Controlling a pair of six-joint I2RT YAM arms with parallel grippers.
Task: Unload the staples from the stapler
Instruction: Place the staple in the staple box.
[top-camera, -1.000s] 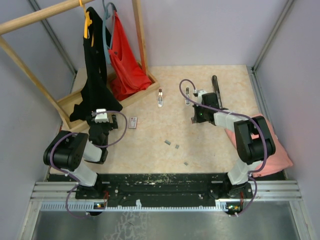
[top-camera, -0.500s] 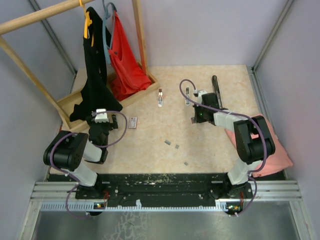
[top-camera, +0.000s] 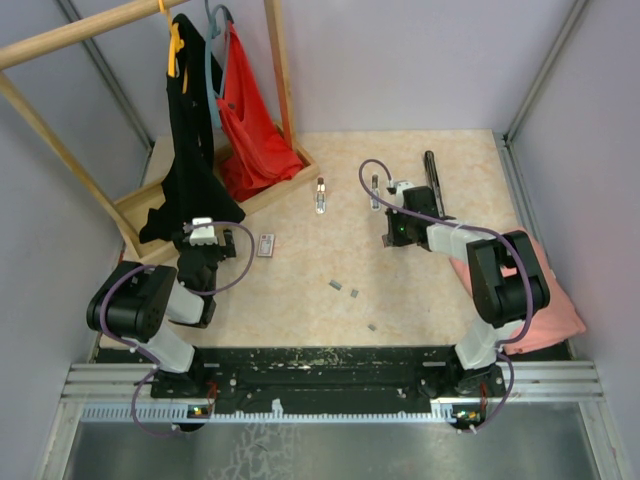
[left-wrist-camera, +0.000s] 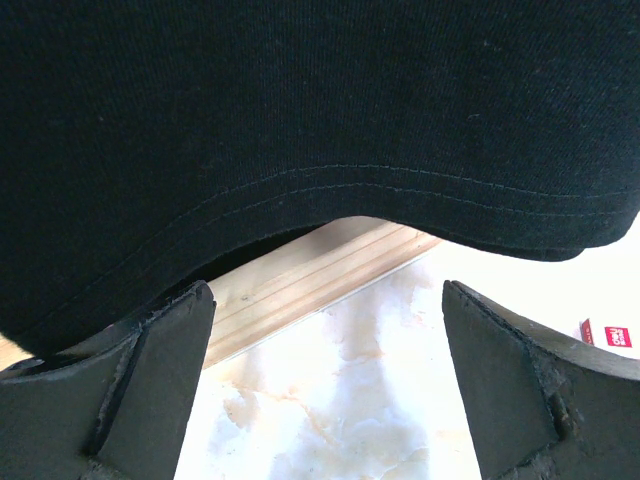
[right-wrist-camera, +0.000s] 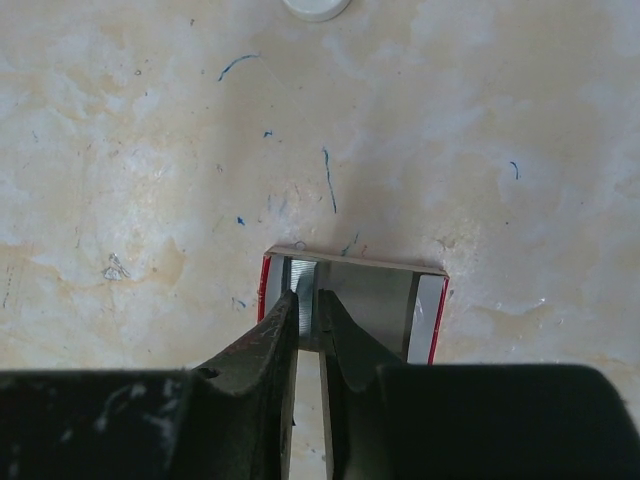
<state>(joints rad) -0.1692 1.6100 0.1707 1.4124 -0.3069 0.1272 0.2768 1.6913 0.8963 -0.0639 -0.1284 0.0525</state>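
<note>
The stapler (top-camera: 433, 185) lies flat on the far right part of the table (top-camera: 300, 300), a slim black bar running away from the arms, just beyond the right arm's wrist. The staples (top-camera: 335, 286) are well apart from it, as a few small grey specks scattered on the open middle of the table, nearer the arm bases. The top is pale and marbled beige, marked with thin blue pen strokes, and plain lilac-grey walls close it in. Two small bottles lie near the middle far side. At the back left stands a wooden rack (top-camera: 280, 90) with a black garment (top-camera: 190, 130) and a red garment (top-camera: 250, 130) hanging from it. A pink cloth (top-camera: 560, 305) is bunched at the right edge. The right gripper (right-wrist-camera: 308, 300) points down at the table with its fingers almost pressed together, only a thin slit showing; I cannot tell whether anything is pinched in it. Its tips sit over the near left part of a small silvery tray with red sides (right-wrist-camera: 370, 300), and what that tray holds I cannot make out. The left gripper (left-wrist-camera: 328, 290) is spread wide and holds nothing, facing the black garment's hem. A small red-and-white box (top-camera: 265, 245) lies near it.
</note>
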